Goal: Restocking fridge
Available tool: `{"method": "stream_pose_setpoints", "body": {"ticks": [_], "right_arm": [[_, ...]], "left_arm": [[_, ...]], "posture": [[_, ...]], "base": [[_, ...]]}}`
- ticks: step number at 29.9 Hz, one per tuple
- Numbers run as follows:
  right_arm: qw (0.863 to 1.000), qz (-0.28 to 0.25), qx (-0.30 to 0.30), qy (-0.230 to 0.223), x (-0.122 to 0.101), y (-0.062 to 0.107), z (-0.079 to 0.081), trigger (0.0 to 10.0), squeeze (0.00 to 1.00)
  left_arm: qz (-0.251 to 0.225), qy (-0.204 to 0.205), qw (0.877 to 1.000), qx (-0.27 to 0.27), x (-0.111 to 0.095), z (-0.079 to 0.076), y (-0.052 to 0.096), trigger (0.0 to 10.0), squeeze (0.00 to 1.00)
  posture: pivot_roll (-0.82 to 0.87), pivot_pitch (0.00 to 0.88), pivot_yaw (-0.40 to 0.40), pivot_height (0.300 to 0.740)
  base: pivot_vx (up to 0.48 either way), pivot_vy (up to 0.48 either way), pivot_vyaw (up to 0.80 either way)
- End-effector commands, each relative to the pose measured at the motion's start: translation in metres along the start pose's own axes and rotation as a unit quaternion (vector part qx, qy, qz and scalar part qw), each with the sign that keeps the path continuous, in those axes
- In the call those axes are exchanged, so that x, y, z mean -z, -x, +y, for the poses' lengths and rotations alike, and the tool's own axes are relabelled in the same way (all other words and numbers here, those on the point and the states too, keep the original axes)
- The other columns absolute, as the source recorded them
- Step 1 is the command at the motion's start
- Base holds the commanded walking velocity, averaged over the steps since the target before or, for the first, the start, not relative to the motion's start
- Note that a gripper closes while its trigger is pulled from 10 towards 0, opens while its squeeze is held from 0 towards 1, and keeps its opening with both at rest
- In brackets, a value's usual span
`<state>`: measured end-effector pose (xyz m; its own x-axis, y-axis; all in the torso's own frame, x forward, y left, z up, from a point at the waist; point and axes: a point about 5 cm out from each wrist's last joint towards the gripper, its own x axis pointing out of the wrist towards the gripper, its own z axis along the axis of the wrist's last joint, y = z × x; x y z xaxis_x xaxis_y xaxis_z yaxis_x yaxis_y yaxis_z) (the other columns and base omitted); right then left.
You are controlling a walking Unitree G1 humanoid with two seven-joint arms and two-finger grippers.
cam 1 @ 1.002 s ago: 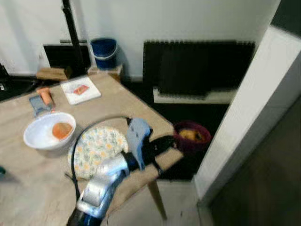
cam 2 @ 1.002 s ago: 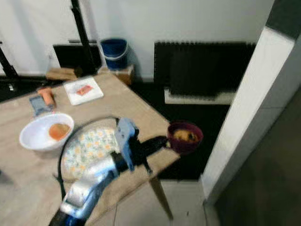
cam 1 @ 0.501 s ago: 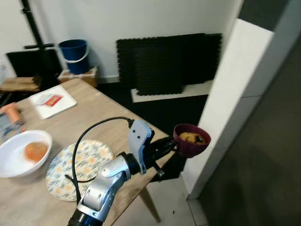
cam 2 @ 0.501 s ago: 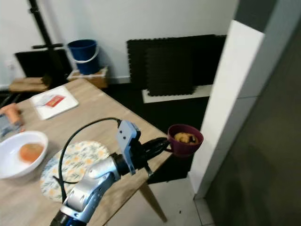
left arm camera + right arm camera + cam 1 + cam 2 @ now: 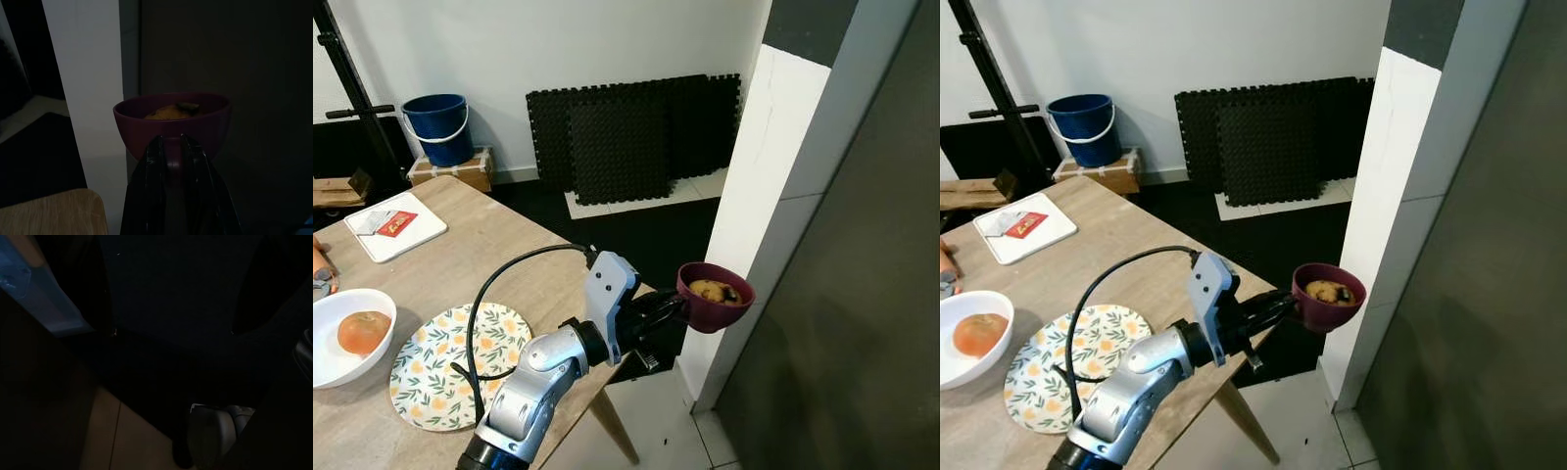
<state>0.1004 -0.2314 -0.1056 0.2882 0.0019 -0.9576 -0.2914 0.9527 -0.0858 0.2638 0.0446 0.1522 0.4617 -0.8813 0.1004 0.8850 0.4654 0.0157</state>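
My left gripper (image 5: 673, 309) is shut on the handle of a small maroon cup (image 5: 715, 296) holding brownish food. It holds the bowl out past the corner of the wooden table (image 5: 499, 245), level in the air above the floor, close to a white wall edge (image 5: 759, 176) and the dark grey fridge side (image 5: 862, 274). In the left wrist view the cup (image 5: 171, 120) sits right beyond the two black fingers (image 5: 159, 161), which pinch its handle. The right wrist view is very dark, and my right arm hangs idle.
On the table lie a flowered plate (image 5: 450, 362), a white bowl (image 5: 337, 338) with an orange fruit, and a white board (image 5: 396, 223). Black foam mats (image 5: 626, 137) lean on the back wall beside a blue bucket (image 5: 438, 125) and a black stand.
The view has swung right and sharpened: the table has slid left and the grey fridge side now covers the right. My left gripper still holds the cup, now closer to the white wall edge.
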Motion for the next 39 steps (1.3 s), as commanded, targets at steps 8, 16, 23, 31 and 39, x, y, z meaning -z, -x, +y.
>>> {"method": "stream_pose_setpoints", "body": {"ticks": [8, 16, 23, 31, 39], "right_arm": [[1.000, 0.002, 0.000, -0.006, 0.0032, 0.0003, 0.0005, 10.0, 0.00], [1.000, 0.003, 0.000, -0.005, 0.0040, 0.0002, 0.0013, 10.0, 0.00], [1.000, 0.005, 0.001, -0.005, 0.0051, 0.0004, 0.0010, 10.0, 0.00], [1.000, 0.009, 0.004, -0.006, 0.0080, 0.0008, 0.0003, 10.0, 0.00], [1.000, 0.011, 0.005, -0.006, 0.0091, 0.0010, 0.0000, 10.0, 0.00]], "left_arm": [[0.003, -0.001, 1.000, 0.002, 0.0004, -0.0024, -0.0001, 10.0, 0.00], [0.005, -0.003, 1.000, 0.004, 0.0006, -0.0032, -0.0006, 10.0, 0.00], [0.006, -0.003, 1.000, 0.003, 0.0012, -0.0036, -0.0010, 10.0, 0.00], [0.006, -0.002, 1.000, 0.003, 0.0016, -0.0040, -0.0012, 10.0, 0.00], [0.007, -0.002, 1.000, 0.002, 0.0019, -0.0040, -0.0014, 10.0, 0.00]], "posture": [[-0.04, 0.039, 0.016, 0.740], [-0.04, 0.040, 0.015, 0.740], [-0.04, 0.040, 0.014, 0.740], [-0.04, 0.040, 0.012, 0.740], [-0.04, 0.040, 0.011, 0.740]], "base": [[-0.384, 0.000, 0.00], [-0.398, 0.000, 0.00], [-0.401, 0.000, 0.00], [-0.398, 0.000, 0.00], [-0.397, 0.000, 0.00]]}}
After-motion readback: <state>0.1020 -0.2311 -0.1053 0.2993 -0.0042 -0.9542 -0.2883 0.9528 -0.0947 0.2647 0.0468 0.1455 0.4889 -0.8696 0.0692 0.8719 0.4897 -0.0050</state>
